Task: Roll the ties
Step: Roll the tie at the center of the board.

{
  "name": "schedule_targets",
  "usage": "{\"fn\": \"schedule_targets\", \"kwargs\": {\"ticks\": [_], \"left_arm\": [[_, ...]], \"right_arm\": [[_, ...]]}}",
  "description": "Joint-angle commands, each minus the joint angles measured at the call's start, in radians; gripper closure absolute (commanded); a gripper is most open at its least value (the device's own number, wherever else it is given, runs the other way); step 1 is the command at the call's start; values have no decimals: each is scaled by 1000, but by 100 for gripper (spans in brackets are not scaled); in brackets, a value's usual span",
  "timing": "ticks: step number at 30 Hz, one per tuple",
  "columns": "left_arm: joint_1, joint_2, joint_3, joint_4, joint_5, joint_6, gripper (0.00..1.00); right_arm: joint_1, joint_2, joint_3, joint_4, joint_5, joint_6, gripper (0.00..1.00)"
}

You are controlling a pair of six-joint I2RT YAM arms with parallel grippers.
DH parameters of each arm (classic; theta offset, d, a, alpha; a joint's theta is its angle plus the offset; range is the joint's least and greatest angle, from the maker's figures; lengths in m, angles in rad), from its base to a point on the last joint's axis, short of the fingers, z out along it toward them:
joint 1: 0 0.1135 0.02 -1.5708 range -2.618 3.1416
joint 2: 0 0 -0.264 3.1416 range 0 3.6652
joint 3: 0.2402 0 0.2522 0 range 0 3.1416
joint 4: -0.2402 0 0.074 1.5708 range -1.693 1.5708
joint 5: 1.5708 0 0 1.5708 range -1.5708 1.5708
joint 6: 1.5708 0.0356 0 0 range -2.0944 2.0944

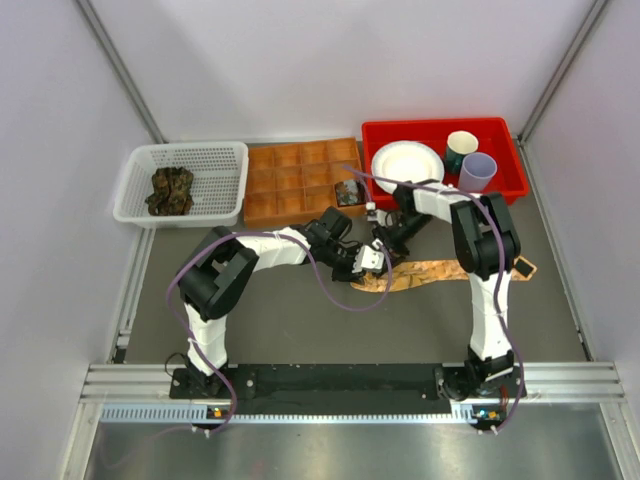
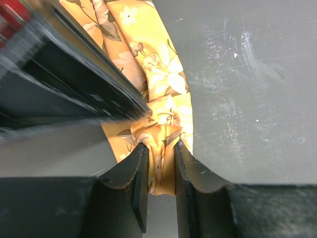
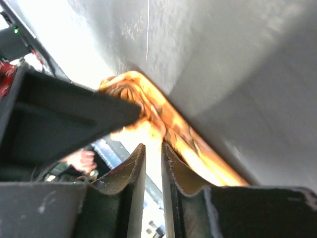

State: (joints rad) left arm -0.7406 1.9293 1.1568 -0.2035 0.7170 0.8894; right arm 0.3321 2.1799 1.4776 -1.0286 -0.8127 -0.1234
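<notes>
A tan-orange flowered tie lies on the grey table, running right from both grippers. In the left wrist view my left gripper is shut on a bunched fold of the tie at its end. My left gripper and right gripper meet over the tie's left end. In the right wrist view my right gripper stands slightly open with nothing in the narrow gap. Its tips are just short of the tie's curled end. A dark rolled tie sits in a compartment of the brown tray. Dark green-brown ties lie in the white basket.
A red bin at the back right holds a white plate and two cups. Basket, tray and bin stand in a row along the back, behind the arms.
</notes>
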Motion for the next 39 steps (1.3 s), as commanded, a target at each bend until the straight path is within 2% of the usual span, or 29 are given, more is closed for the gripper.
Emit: {"fn": "schedule_targets", "kwargs": {"ticks": [1,6,14,20,23,30,36,39], "left_arm": [[-2,37,3,-60,-39,11,90],[-2,46,6,-42,-42,-6,99],[12,16,12,186,-53,-211,100],[24,-6,-3,363,-143,-345,100],[27,-7,-9,378,-168,-339,100],[27,31,4,251,-229,-259,100],[27,63,44,124,-235,-236,100],[26,63,40,110,-231,-227,100]], "right_arm": [[-42,-127,41,-45,105,-74,82],[-45,-157,-13,4,256,-97,84],[-38,-115,-42,68,440,-148,90],[-31,-109,-73,96,501,-185,93],[-31,-111,-76,102,504,-188,93],[-34,-134,-28,82,494,-185,92],[-54,-235,41,-8,351,-209,80],[-77,-305,33,-48,302,-239,64]]}}
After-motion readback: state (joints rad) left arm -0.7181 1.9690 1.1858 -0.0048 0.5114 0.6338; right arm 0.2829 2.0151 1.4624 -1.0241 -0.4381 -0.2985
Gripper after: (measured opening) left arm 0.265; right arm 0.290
